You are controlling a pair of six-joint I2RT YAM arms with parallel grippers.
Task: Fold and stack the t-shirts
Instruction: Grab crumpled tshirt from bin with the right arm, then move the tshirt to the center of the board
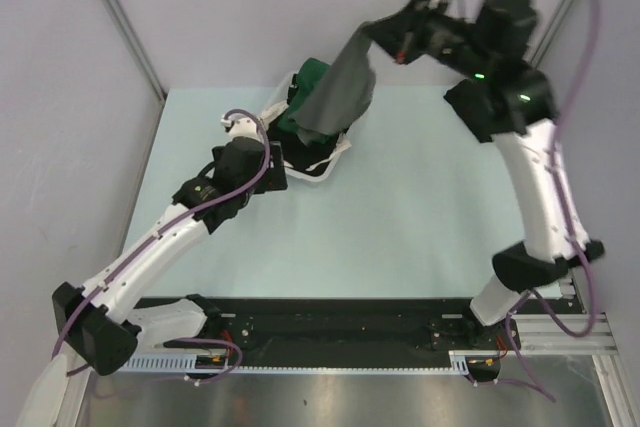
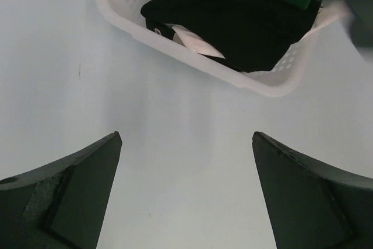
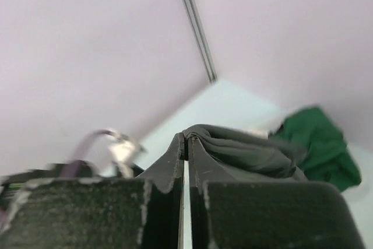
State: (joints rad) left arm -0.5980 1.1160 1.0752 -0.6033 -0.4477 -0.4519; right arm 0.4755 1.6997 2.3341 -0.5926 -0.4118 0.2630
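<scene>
My right gripper [image 1: 378, 35] is raised high over the back of the table, shut on a fold of the charcoal grey t-shirt [image 1: 338, 87]. That shirt hangs down from it toward the white basket [image 1: 322, 173]. In the right wrist view the grey t-shirt [image 3: 245, 150] is pinched at the tips of the gripper [image 3: 186, 139]. A dark green t-shirt [image 1: 310, 82] and a black t-shirt [image 2: 233, 21] lie in the basket [image 2: 198, 65]. My left gripper [image 2: 186, 144] stands open over the bare table, just short of the basket, holding nothing.
The pale blue table top [image 1: 400, 217] spreads in front of and to the right of the basket. Grey walls with a metal corner post [image 3: 195, 24] close in the back and sides. A black rail [image 1: 340, 332] runs along the near edge.
</scene>
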